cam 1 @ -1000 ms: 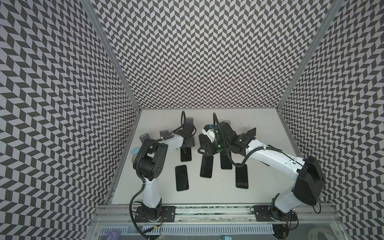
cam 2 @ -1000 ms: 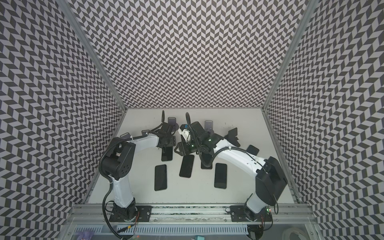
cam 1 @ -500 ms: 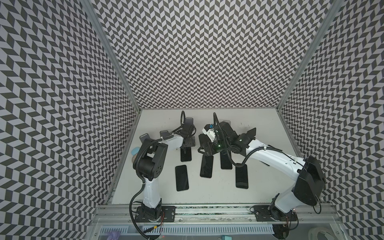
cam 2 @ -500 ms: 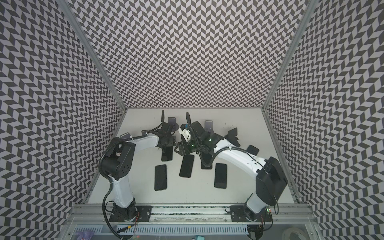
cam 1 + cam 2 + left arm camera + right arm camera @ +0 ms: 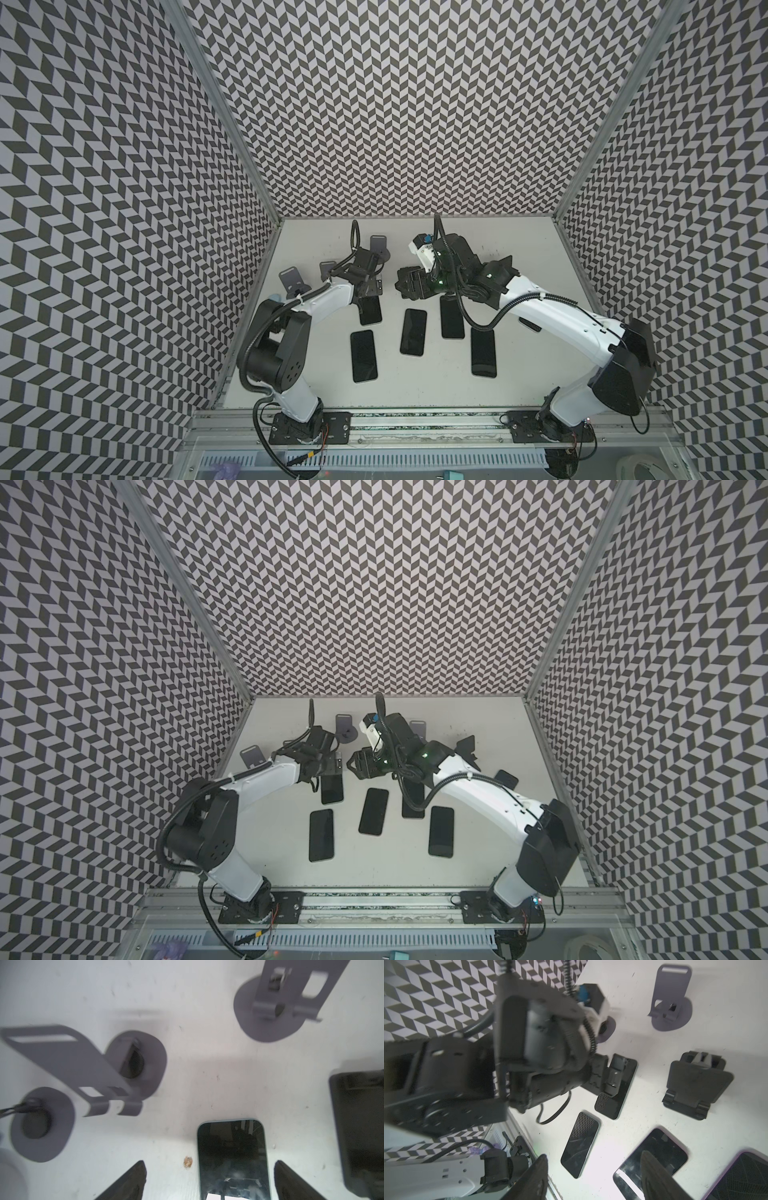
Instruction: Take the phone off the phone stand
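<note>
At the bottom edge of both top views, the two arm bases are bolted to a metal rail (image 5: 415,419). Just above it, the white table (image 5: 415,386) carries four spare phones lying flat with their screens up. One is at lower left (image 5: 364,355) and one in the middle (image 5: 413,331). A third, right of the middle one, sits partly under the right arm's cable (image 5: 452,322), and the fourth is at lower right (image 5: 483,352).

Higher in the frame, the left gripper (image 5: 370,289) hangs low over the phone (image 5: 370,311). The phone lies flat on the table, apart from every stand. In the left wrist view the left gripper's dark fingers (image 5: 128,1182) are spread wide at the bottom edge. The phone lies between them with bare table showing on each side, so they grip nothing.

The right gripper (image 5: 409,284) faces the left one at mid-frame, near it but not touching. In the right wrist view its fingers (image 5: 535,1178) are parted and hold nothing; table and phone screens show beyond them. A black folding stand (image 5: 695,1084) rests on the table at the right of that view.

Farther back are four grey phone stands, each a tilted plate on a round base. One is at the left (image 5: 293,279), one is partly behind the left arm (image 5: 328,268), one is toward upper centre (image 5: 379,245), and one is partly behind the right arm. Beyond them rise the chevron-patterned walls (image 5: 415,104).
</note>
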Controlling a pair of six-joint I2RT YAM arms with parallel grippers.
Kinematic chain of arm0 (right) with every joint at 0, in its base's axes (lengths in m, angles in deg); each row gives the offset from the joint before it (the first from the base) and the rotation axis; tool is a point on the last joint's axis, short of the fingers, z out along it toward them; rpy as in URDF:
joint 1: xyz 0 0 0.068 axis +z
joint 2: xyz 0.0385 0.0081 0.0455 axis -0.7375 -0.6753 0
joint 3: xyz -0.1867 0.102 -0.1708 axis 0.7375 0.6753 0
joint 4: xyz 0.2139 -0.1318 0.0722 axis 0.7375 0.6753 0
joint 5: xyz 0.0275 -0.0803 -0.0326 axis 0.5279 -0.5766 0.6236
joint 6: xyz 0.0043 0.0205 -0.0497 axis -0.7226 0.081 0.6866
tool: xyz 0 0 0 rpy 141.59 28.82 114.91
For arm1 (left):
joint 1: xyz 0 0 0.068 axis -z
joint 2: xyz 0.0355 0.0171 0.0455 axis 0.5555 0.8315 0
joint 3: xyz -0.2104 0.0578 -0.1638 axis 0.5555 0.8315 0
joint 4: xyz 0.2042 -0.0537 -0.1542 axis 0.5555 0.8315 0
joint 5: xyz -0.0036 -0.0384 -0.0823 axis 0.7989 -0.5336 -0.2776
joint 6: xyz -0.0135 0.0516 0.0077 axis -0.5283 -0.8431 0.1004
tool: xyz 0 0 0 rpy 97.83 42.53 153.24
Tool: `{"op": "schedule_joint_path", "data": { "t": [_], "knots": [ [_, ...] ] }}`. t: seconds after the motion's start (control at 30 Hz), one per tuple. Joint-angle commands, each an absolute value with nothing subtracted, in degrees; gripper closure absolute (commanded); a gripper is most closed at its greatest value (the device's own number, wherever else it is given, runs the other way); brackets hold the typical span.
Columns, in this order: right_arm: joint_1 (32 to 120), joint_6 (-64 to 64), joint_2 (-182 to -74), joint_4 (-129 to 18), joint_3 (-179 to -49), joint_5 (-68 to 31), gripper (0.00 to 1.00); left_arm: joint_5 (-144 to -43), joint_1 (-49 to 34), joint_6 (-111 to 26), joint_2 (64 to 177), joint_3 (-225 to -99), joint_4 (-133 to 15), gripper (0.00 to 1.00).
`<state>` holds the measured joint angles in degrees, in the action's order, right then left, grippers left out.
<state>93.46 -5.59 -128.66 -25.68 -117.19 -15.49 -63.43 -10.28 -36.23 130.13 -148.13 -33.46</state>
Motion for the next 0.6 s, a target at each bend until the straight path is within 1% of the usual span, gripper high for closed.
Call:
{"op": "schedule_joint_path", "data": {
  "t": [0.0,0.13,0.2,0.33,0.43,0.5,0.57],
  "knots": [
    [92.9,-5.2,-123.5,-29.6,-118.3,-25.4,0.29,-58.0,-10.7,-38.4,121.1,-144.5,-41.6,0.03],
    [87.7,-3.7,-115.5,-38.7,-109.6,-36.0,0.25,-52.9,-10.9,-43.8,109.1,-135.5,-54.8,0.02],
    [83.5,-1.9,-110.5,-45.4,-102.4,-40.5,0.24,-51.4,-11.8,-46.8,103.8,-129.8,-62.5,0.01],
    [76.5,4.6,-100.9,-65.0,-84.2,-52.6,0.20,-49.0,-14.8,-52.3,95.8,-117.9,-77.7,0.01],
    [70.4,9.2,-98.2,-80.9,-70.0,-55.6,0.20,-49.6,-17.0,-57.3,92.6,-109.3,-87.7,0.00],
    [66.6,13.7,-99.5,-92.3,-61.4,-55.4,0.19,-50.7,-19.0,-58.4,92.2,-103.5,-94.5,0.00],
    [62.3,15.1,-102.0,-101.8,-53.4,-53.2,0.19,-51.7,-22.3,-56.2,92.8,-99.8,-96.5,0.00]
  ]
}}
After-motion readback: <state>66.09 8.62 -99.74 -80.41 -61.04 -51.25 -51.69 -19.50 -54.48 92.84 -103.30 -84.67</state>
